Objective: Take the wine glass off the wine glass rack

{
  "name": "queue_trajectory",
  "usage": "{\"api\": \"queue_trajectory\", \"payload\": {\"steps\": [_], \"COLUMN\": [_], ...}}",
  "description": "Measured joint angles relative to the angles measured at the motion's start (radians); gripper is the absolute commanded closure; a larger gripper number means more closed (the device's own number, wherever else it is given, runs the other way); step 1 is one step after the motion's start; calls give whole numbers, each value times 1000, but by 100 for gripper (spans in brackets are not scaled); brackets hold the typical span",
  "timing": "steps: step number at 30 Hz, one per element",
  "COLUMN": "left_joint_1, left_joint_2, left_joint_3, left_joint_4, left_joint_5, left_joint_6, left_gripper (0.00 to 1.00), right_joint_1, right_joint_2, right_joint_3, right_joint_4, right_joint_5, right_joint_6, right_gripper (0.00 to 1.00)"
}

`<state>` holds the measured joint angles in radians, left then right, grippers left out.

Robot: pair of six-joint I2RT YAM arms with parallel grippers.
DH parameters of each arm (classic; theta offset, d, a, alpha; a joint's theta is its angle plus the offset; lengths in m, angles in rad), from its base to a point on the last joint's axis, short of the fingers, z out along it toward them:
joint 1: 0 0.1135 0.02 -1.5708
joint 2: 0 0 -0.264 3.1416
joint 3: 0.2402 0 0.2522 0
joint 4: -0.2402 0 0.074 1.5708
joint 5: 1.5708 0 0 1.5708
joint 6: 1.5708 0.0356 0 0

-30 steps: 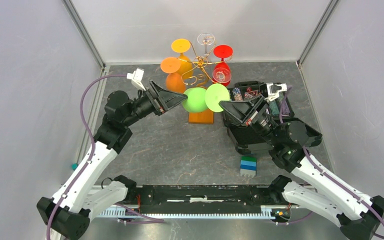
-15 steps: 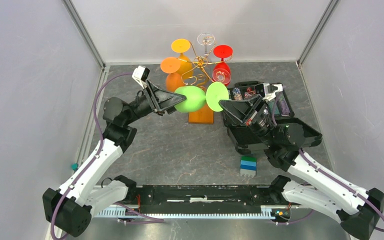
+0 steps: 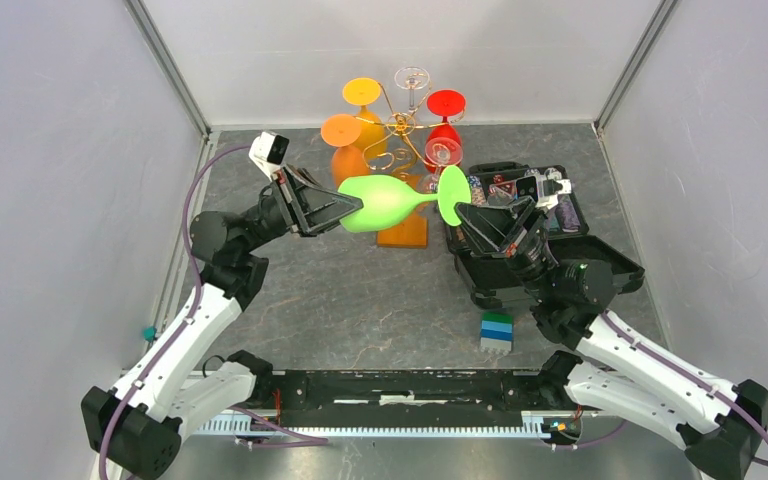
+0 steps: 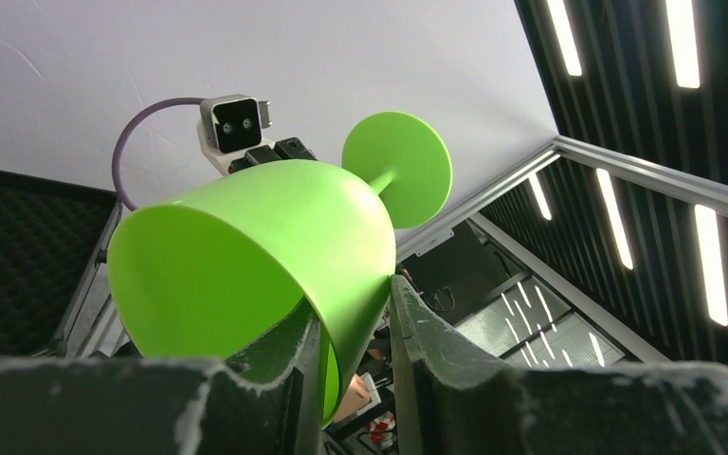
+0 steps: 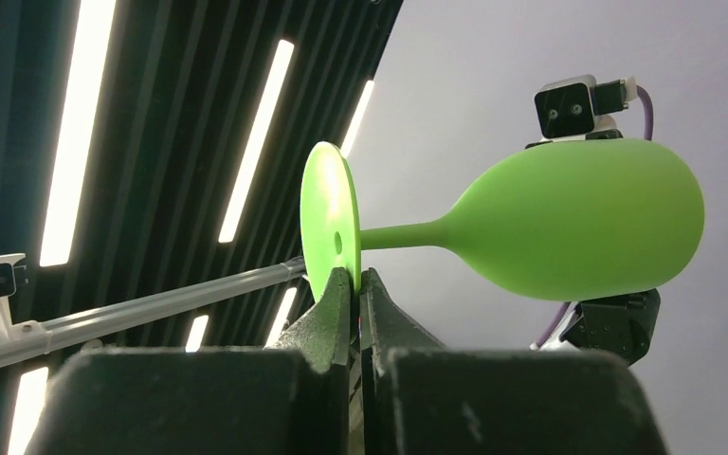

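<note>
Wine glass [image 3: 385, 202] swung horizontal, foot rightward.

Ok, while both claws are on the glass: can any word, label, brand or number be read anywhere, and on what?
No text can be read in any view.
The green wine glass, gripped by the left claw at the bowl and by the right claw at the foot, is plain.
The small items in the black case bear markings that are too small to read.

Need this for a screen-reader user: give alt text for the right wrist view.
The right gripper pinches the foot of a green wine glass held sideways, stem horizontal, bowl to the right. Behind: ceiling lights, grey wall.
</note>
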<state>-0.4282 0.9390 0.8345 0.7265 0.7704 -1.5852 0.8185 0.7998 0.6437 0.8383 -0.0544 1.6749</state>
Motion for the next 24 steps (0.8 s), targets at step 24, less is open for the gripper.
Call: {"api": "queue_trajectory", "payload": {"steps": [24], "left_joint_1": [2], "left_joint_2": [-26], "left_joint_3": [0], "left_joint_4": [-48], "left_joint_5": [0], "left_joint_6": [19], "left_gripper": [98], "right_joint_1": [5], "right_joint_2": [28], "right_joint_3": [-21], "right_joint_4": [67], "right_joint_5": [10], "right_joint_6": [42], "right_gripper": [100]}}
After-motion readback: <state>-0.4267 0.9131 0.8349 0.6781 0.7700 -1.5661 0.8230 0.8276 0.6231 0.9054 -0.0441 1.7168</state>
